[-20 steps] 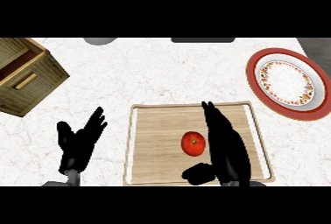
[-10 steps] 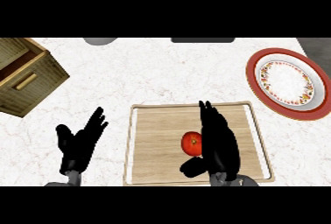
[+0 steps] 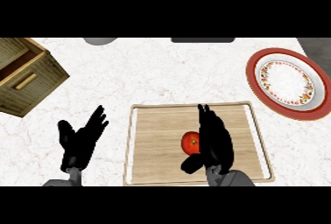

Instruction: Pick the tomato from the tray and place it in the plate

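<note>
Beside tomato (image 3: 189, 142), right hand (image 3: 214, 142) outstretched

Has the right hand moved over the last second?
Yes. The right hand shifted left across the tray, closing onto the tomato, now partly hidden.

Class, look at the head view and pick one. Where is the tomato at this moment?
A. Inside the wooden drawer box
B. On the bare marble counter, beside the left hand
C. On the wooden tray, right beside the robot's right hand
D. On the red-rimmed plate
C. The tomato lies on the wooden tray, partly hidden by the right hand, while the plate holds nothing.
</note>
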Controlling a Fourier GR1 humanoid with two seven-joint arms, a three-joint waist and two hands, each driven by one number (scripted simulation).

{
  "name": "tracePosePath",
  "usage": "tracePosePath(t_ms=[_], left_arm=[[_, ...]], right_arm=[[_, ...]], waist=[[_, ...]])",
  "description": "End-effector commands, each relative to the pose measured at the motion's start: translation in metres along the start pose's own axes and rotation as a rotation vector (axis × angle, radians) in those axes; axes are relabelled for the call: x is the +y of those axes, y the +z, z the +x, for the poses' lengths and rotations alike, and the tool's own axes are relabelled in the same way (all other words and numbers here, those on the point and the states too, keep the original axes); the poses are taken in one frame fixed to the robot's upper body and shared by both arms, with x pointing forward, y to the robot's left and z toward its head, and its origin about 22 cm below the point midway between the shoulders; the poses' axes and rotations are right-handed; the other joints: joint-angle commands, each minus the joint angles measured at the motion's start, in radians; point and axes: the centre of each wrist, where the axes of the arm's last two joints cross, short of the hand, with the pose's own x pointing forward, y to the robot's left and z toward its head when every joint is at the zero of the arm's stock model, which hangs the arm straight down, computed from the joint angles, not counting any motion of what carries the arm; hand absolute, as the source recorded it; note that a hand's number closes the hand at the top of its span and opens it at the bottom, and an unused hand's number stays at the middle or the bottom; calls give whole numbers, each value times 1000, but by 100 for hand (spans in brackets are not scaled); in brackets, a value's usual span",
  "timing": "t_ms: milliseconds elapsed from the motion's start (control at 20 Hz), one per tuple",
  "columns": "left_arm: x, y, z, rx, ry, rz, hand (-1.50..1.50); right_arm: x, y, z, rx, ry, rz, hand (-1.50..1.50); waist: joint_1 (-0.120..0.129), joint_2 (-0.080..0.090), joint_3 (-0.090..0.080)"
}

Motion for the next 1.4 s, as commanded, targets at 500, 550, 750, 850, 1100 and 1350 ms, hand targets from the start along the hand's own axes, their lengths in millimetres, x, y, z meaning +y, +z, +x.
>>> tracePosePath(t_ms=[500, 550, 750, 850, 1100, 1350], left_arm=[[9, 1, -2, 2, -34, 12, 0], [-3, -5, 9, 12, -2, 0, 0], [5, -4, 1, 24, -15, -10, 0], [-2, 3, 2, 37, -21, 0, 0], [-2, -1, 6, -5, -33, -46, 0], [-12, -6, 14, -18, -50, -72, 0]], right_arm=[[8, -11, 0, -55, 162, 8, 150], [11, -22, 9, -60, 196, 9, 150], [7, -4, 3, -123, 155, -132, 150], [11, 12, 8, -220, 51, -272, 150], [-54, -76, 35, 209, -69, -527, 150], [-95, -102, 61, 330, -92, -796, 150]], waist=[[-2, 2, -3], [0, 2, -3], [-3, 2, -3], [-6, -2, -2], [65, 29, -4], [81, 31, -6]])
